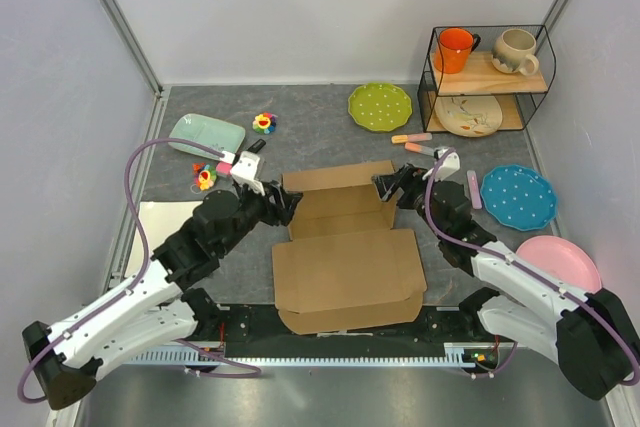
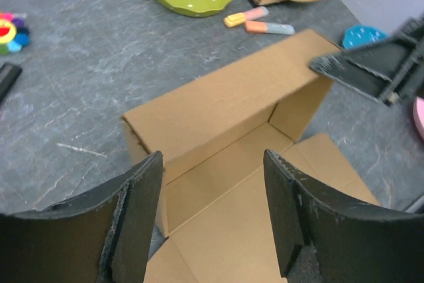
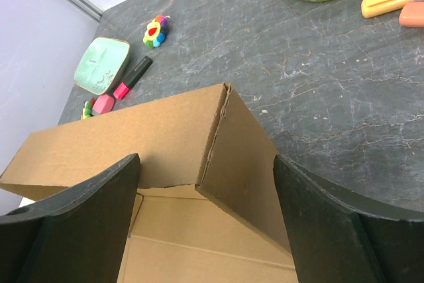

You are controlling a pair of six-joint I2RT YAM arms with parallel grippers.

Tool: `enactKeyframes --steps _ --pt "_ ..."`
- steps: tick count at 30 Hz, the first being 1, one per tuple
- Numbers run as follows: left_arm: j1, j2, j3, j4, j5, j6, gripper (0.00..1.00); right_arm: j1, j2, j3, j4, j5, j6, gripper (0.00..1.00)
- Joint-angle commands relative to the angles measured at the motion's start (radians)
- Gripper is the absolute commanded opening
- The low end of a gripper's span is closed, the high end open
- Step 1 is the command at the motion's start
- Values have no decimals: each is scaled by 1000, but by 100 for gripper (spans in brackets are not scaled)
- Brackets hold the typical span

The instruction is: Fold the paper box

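Note:
The paper box [image 1: 345,267] is brown cardboard in the middle of the table. Its far half stands up as a shallow tray with a back wall [image 2: 218,104] and side walls, and its lid lies flat toward me. My left gripper [image 1: 283,205] is at the tray's left end. It is open [image 2: 212,164], with the tray floor showing in the gap and neither finger touching cardboard. My right gripper [image 1: 385,187] is at the tray's right end, also open [image 3: 207,164]. The right side wall [image 3: 245,164] leans between its fingers without being pinched.
Beyond the box lie a green dotted plate [image 1: 380,105] and two highlighters [image 1: 412,137]. A wire shelf [image 1: 488,77] with mugs stands at the back right. A blue plate [image 1: 517,196] and pink plate [image 1: 560,262] sit right. A mint tray [image 1: 207,133], small toys [image 1: 264,123] and a white board [image 1: 160,225] are on the left.

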Motion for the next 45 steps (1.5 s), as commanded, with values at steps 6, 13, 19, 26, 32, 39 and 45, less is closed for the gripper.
enactKeyframes --steps 6,13,19,26,32,39,45 --pt "211 12 -128 203 136 -430 69 -1 -53 -68 -165 6 -80 86" --pt "304 191 -143 297 349 -496 64 -1 -96 -73 -205 1 -93 86" --pt "321 234 -216 397 412 -519 46 -1 -121 -84 -231 3 -97 86" --pt "324 249 -301 458 409 -522 26 -1 -157 -44 -271 30 -91 91" --pt "324 285 -291 450 408 -495 25 -2 -125 4 -276 17 -94 89" --pt "324 328 -357 506 409 -522 19 -4 -113 -168 -179 29 -30 73" --pt "325 305 -447 559 400 -559 16 -4 -164 -231 -170 17 -1 70"
